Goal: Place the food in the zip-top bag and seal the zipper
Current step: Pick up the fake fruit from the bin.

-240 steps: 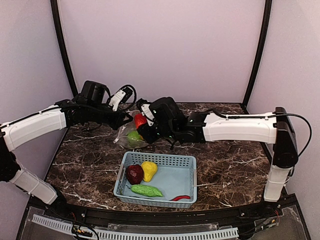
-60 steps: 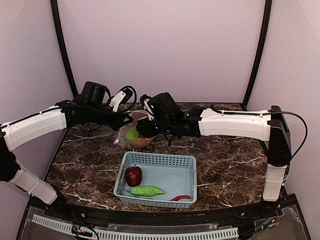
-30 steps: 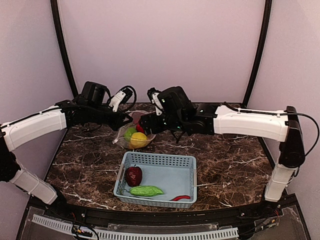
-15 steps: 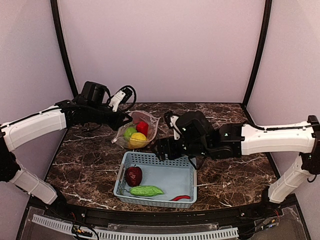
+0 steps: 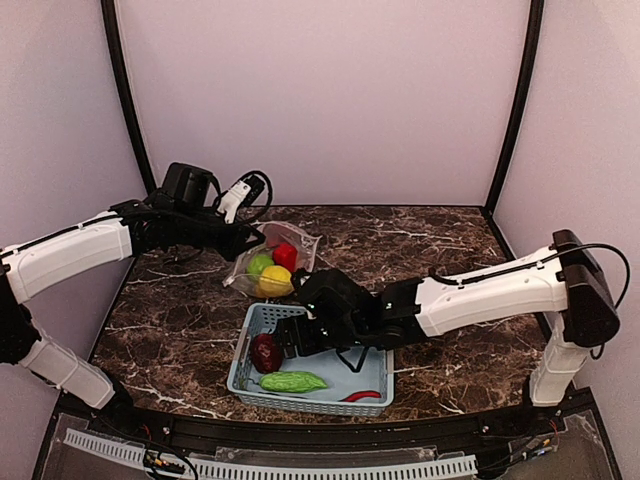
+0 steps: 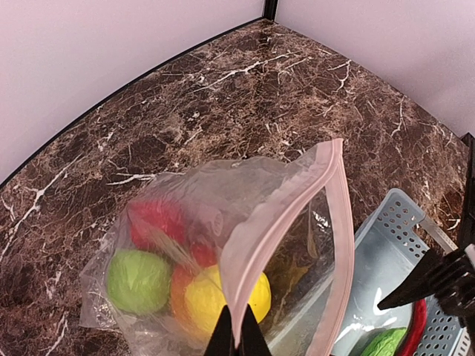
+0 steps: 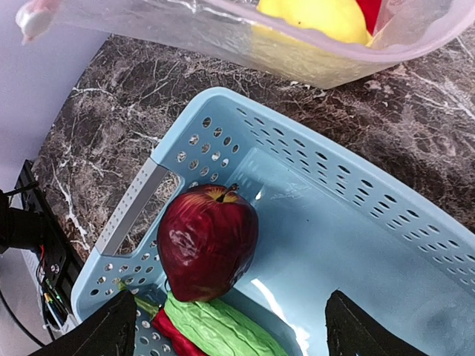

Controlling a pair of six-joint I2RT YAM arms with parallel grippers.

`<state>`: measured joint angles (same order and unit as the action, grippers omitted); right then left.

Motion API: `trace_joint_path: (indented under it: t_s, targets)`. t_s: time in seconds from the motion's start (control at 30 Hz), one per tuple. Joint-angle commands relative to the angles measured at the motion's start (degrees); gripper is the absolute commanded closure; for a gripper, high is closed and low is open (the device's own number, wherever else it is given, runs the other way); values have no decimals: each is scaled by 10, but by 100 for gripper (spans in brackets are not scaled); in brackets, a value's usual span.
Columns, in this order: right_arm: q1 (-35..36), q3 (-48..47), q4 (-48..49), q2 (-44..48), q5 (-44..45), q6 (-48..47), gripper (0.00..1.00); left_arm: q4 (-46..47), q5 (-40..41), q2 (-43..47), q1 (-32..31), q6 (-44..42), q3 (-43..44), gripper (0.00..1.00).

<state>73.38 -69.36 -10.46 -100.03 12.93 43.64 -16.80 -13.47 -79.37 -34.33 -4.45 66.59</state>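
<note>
Left gripper (image 6: 237,332) is clamped shut on the rim of the clear dotted zip-top plastic bag (image 6: 223,222), pinching the pinkish zipper strip (image 6: 260,221) and propping the mouth open. Can't spot the slider tab from here.

The bag sits on the dark marble table (image 5: 450,240), at 11 o'clock from the light blue lattice basket (image 5: 385,320). Inside it: yellow (image 5: 275,280), lime-green (image 5: 260,264), red (image 5: 286,256) and orange (image 6: 178,285) toy pepper pieces.

Right gripper (image 5: 288,338) has its jaws spread wide and empty, hovering over the basket's 9 o'clock side, roughly centred on the glossy dark red toy apple (image 7: 206,241).

Also in the basket: bumpy green toy cucumber (image 7: 223,326) at 7 o'clock, touching the dark red one, and a thin red chilli (image 5: 362,396) at 5 o'clock.

The dark red piece is likely hollow plastic: light, rigid, slick, rounded. It would squirt out of an off-centre pinch, so take it across its widest middle. Basket wall and cucumber are close, so finger clearance is tight. The bag film is limp, and only the pinch keeps the mouth open.
</note>
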Motion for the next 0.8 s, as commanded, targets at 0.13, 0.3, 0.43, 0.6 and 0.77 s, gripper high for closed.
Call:
trace_joint_path:
  t_s: [0.13,0.3,0.43,0.6,0.77]
  targets:
    - [9,-89,-16,-99,-25,7,16,-6,-2,31,0,-3,-4,99]
    - [9,-139,-36,-143,-31,-13,16,-8,4,34,0,-6,-4,99]
    - [9,-178,-69,-179,-25,-17,20,-7,4,35,0,-7,-5,99]
    - [9,-202,-104,-197,3,-6,24,-7,2,33,0,-6,-5,99]
    - [9,-209,-126,-205,18,2,25,-7,2,32,0,-6,-4,99]
